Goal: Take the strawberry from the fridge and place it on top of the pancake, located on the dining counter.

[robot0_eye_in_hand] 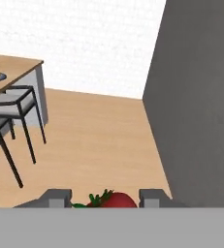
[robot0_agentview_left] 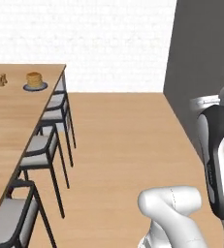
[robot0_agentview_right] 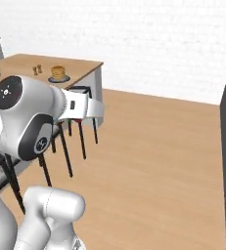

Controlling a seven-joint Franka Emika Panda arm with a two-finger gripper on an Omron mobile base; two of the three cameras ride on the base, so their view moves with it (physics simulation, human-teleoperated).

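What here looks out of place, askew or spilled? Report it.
Nothing stands out. The golden-brown pancake stack sits level on its dark round plate on the light-wood dining counter, the black-framed stools stand upright alongside, and the small red strawberry sits between the gripper fingertips.

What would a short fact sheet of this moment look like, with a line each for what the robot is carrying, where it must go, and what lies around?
carried: strawberry, red with green leaves, between the gripper fingertips
gripper: shut on the berry
target: pancake stack on a dark plate, far end of the dining counter
beside target: two small brown shakers
along counter: stools with grey seats
nearby: grey wall
berry placed: not yet
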